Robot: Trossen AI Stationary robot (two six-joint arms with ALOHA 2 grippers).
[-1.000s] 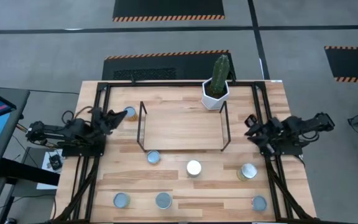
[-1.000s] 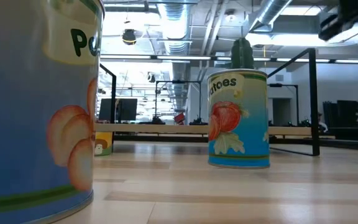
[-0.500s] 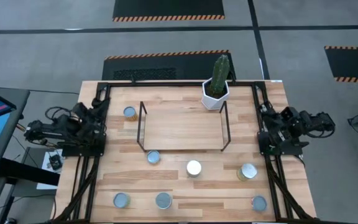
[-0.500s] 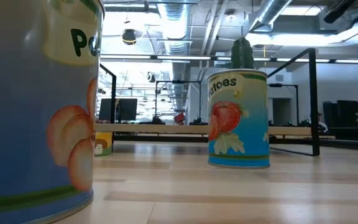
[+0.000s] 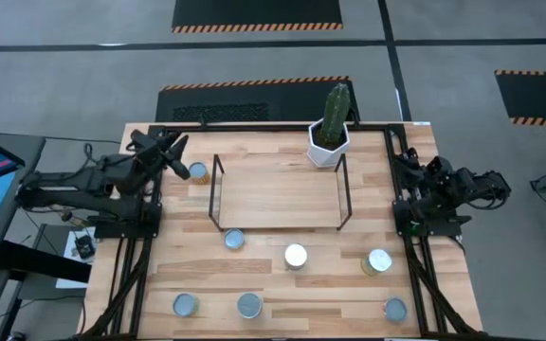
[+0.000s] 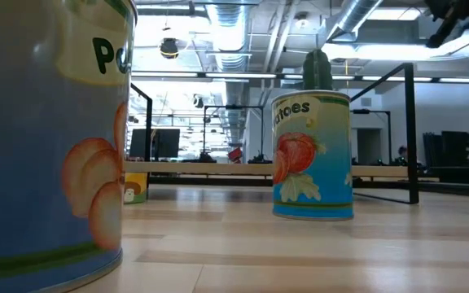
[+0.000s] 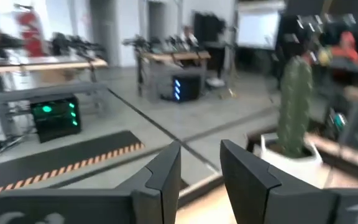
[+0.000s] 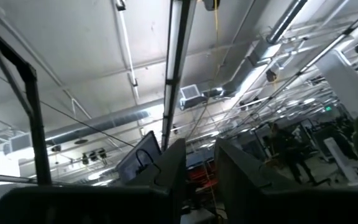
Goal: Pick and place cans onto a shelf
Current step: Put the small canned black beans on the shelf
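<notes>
Left gripper (image 5: pixel 175 157) swings back out, narrowly parted and empty, just beside the far-left can (image 5: pixel 198 171). Right gripper (image 5: pixel 409 163) stays folded, a narrow gap between its fingers. Shelf (image 5: pixel 279 189) holds no cans; seven wait near.

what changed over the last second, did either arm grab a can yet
No can taken. The left end effector pulled back off the table, then swung out again beside the can at the shelf's left end, fingers slightly apart. The right end effector withdrew to the table's right edge. All seven cans, the shelf and cactus pot stayed put.
</notes>
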